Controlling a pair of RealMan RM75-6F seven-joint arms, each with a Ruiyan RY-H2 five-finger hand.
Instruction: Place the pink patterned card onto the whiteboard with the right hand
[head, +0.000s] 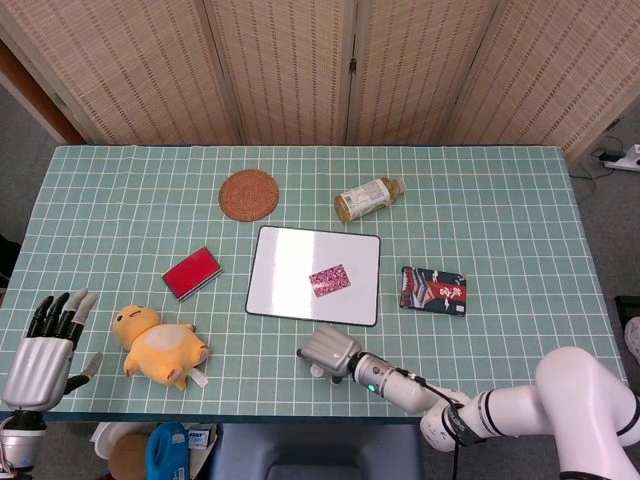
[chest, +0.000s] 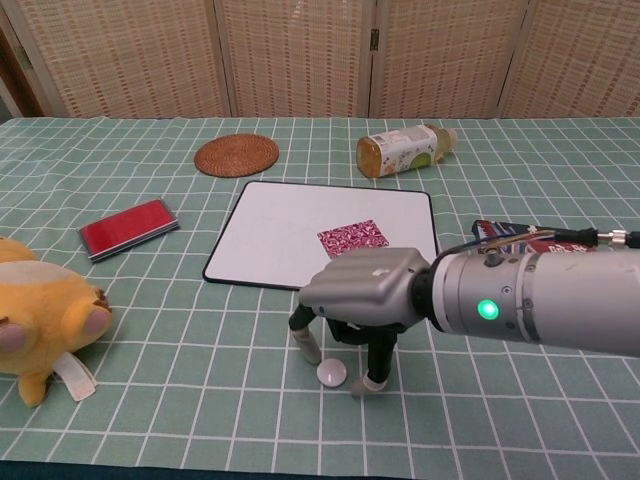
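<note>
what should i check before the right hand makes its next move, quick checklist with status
1. Pink patterned card lies flat on the whiteboard: ok.
2. Card fully inside the board's border: ok.
3. Right hand clear of the card, nothing held: ok, it is off the board's near edge, fingers pointing down at the table.
4. Small white disc on the table under the right hand, may get knocked: not ok.
5. Left hand out of the way at the table's near left corner: ok.
</note>
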